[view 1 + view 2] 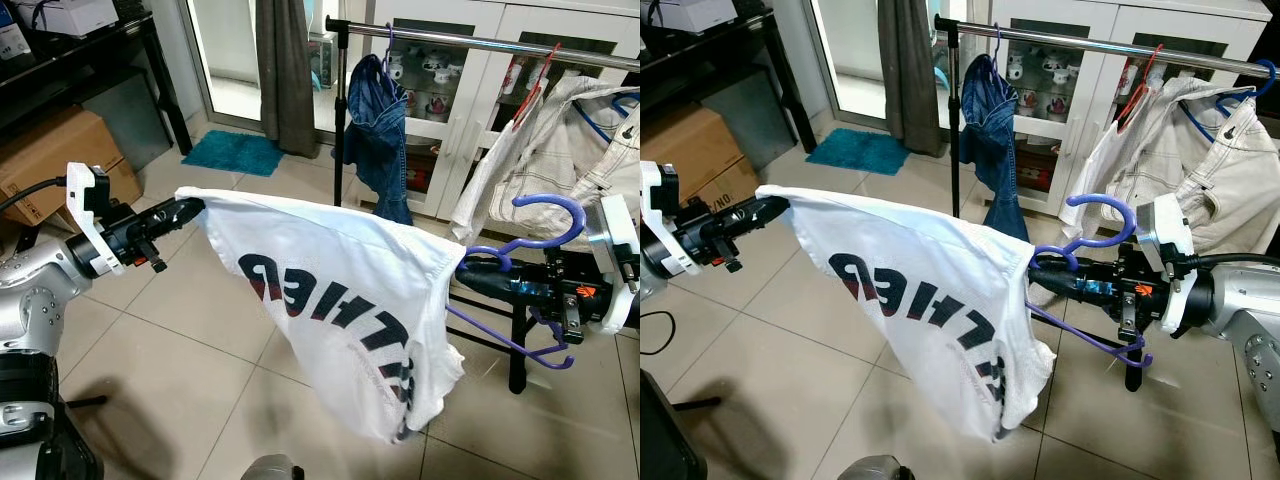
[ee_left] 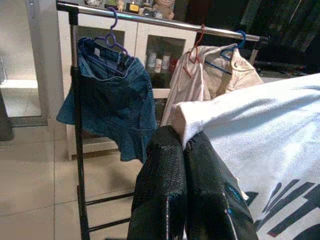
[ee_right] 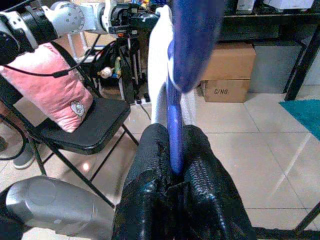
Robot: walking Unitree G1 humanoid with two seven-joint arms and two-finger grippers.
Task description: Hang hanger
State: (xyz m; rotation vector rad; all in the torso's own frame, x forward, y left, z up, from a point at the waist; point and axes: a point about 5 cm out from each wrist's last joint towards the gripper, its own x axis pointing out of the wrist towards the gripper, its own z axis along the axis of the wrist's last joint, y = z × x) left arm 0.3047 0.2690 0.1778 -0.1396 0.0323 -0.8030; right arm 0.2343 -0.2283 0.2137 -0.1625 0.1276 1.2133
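Observation:
A white T-shirt (image 1: 340, 300) with dark lettering hangs stretched between my two grippers, on a purple hanger (image 1: 545, 240) whose hook curves up at the right. My left gripper (image 1: 190, 208) is shut on the shirt's left shoulder corner (image 2: 182, 117). My right gripper (image 1: 470, 268) is shut on the purple hanger (image 3: 175, 135) just below its hook, at the shirt's collar. The clothes rail (image 1: 500, 42) runs across behind, above and beyond both grippers.
On the rail hang a blue denim garment (image 1: 380, 130) on a purple hanger, a whitish garment on a red hanger and a cream jacket (image 1: 560, 150) on a blue hanger. White cabinets stand behind. Cardboard boxes (image 1: 50, 160) lie left. A folding chair with a pink cushion (image 3: 50, 80) is nearby.

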